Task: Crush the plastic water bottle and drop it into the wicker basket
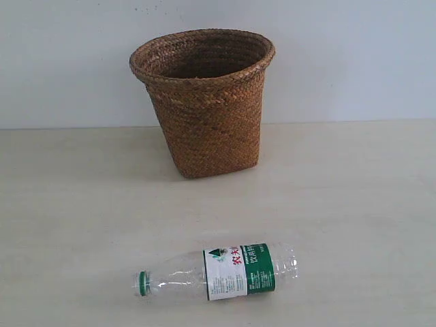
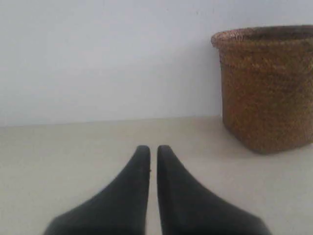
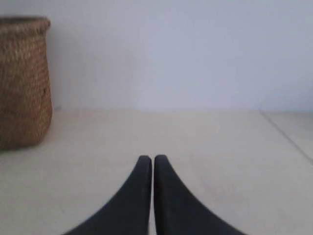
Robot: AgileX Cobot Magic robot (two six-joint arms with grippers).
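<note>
Roll-away risk: clear green-capped plastic bottle (image 1: 225, 271) loose on side; brown woven wicker basket (image 1: 204, 116) apart; left gripper (image 2: 153, 148), right gripper (image 3: 148, 157) jaws pressed together.

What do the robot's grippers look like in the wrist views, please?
Both the left gripper and the right gripper have two matte black fingers, broad at the base and curving in to slim rounded tips. No cables or markings show, and the arms are out of view.

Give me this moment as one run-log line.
plastic water bottle: lying on table, uncrushed, capped | wicker basket: upright behind it, apart | left hand: shut, empty | right hand: shut, empty
</note>
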